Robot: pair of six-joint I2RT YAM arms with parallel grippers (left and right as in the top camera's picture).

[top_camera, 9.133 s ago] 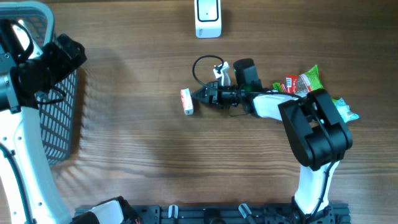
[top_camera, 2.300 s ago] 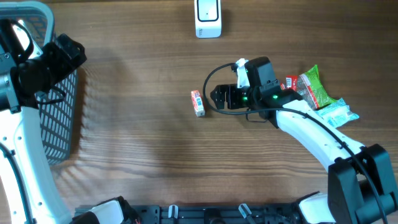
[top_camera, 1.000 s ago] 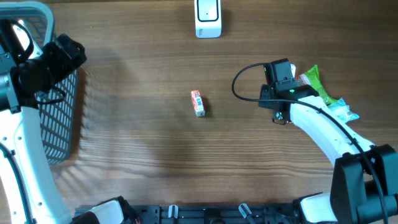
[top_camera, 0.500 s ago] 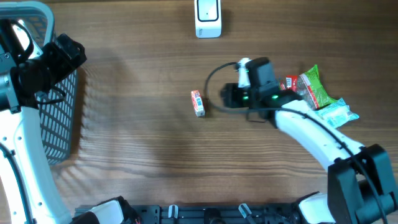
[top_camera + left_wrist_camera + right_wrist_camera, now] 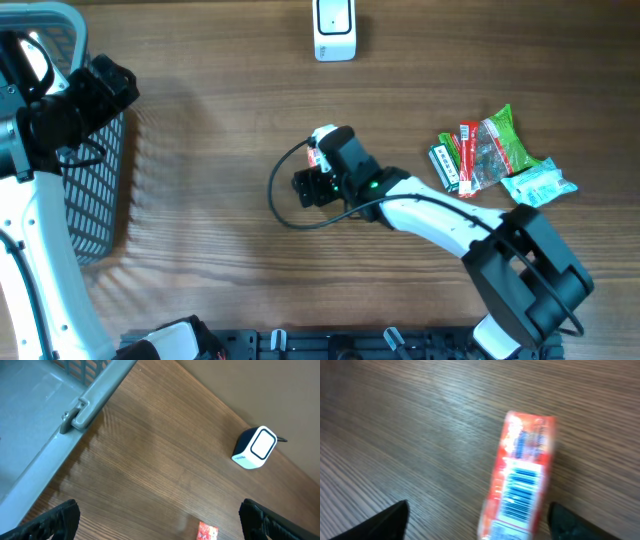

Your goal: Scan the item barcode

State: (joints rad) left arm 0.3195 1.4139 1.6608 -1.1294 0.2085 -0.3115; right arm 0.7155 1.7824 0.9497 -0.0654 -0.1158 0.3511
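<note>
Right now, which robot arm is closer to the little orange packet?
Right. The right tool hangs open just above the packet, with a finger on either side. The left tool is far away, over by the basket.

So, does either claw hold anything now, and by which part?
Nothing is held. The red packet lies on the table below the open right claw; left claw empty.

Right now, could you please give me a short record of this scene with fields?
Item: small red packet, flat on the table, barcode facing up
Right end effector: open, low over the packet, fingers either side, not gripping
Left end effector: open, holding nothing, by the basket
Scanner: white, well apart from the packet
Other goods: snack packets, to the right
</note>
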